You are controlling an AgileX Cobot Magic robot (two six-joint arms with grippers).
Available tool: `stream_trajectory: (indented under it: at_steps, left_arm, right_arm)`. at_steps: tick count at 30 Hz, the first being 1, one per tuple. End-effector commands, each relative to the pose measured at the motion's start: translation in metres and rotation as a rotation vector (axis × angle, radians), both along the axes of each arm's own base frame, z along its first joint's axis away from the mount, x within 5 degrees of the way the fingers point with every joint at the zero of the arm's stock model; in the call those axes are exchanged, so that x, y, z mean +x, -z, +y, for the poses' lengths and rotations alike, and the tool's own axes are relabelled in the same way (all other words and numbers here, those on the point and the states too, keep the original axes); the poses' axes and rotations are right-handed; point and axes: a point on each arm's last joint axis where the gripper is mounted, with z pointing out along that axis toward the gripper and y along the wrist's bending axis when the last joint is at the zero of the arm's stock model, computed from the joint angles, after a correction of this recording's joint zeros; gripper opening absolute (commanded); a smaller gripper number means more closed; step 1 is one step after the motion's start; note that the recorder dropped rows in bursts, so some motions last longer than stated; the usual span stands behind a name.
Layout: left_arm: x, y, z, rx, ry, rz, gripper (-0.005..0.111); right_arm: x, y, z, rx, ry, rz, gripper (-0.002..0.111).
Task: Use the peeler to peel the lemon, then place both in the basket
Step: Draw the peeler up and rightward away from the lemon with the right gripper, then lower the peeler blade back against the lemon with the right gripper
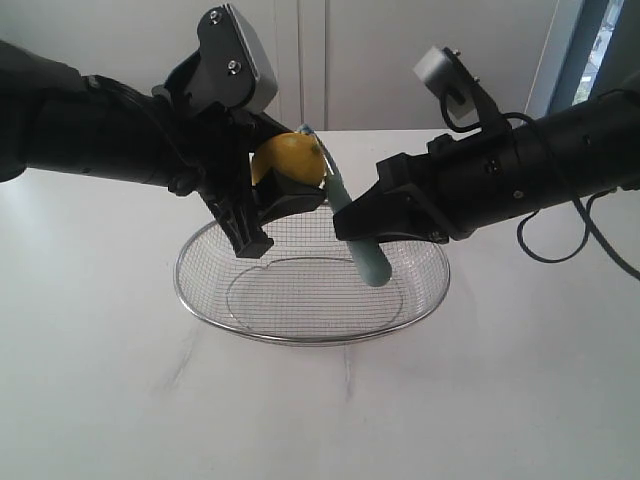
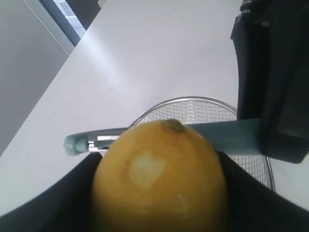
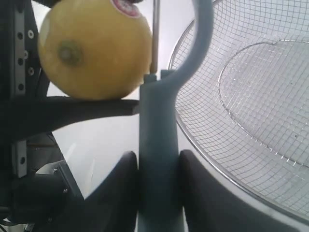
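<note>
A wide, shallow oval silver wire-mesh basket is sitting on the white table. Above its far rim, my left gripper is clamping the small yellow lemon. My right gripper is clamping the teal-handled, metal-bladed peeler, its blade just beside the lemon's right side and its handle end hanging over the mesh.

Count of items in view:

- Lemon: 1, clamped between the two fingers of the left gripper.
- Sticker on the lemon: 1, only partly in view.
- Peeler: 1. The handle is pinched between the two fingers of the right gripper, and the blade head reaches past those fingertips, just beside the lemon.
- Basket: 1, below both pairs of fingers.
- Grippers: 2.
- Fingers: 4 in total.
- Arms: 2.
- Table: 1.
</note>
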Motion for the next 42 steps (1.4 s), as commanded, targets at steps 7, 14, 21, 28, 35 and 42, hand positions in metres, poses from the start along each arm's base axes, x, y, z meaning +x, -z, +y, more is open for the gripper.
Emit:
stream_trajectory:
  at_steps: [7, 14, 21, 28, 35, 42]
  left_arm:
    - [-0.002, -0.001, 0.000, -0.021, 0.000, 0.023, 0.000]
    - [-0.002, -0.001, 0.000, -0.021, 0.000, 0.023, 0.000]
    - [-0.002, -0.001, 0.000, -0.021, 0.001, 0.024, 0.000]
    - [-0.002, -0.001, 0.000, -0.021, -0.001, 0.023, 0.000]
    - [-0.002, -0.001, 0.000, -0.021, -0.001, 0.023, 0.000]
    - [-0.002, -0.001, 0.000, -0.022, 0.002, 0.024, 0.000]
  right_arm:
    - [-0.006, -0.015, -0.008, 0.014, 0.015, -0.048, 0.000]
    - [-0.019, -0.038, -0.011, 0.021, 0.014, -0.133, 0.000]
    - [-0.034, -0.060, -0.020, -0.011, 0.045, -0.239, 0.000]
    - [-0.043, -0.073, -0.036, -0.163, 0.175, -0.338, 0.000]
    - [-0.034, -0.064, -0.046, -0.281, 0.270, -0.331, 0.000]
    - [-0.008, -0.016, -0.044, -0.341, 0.296, -0.199, 0.000]
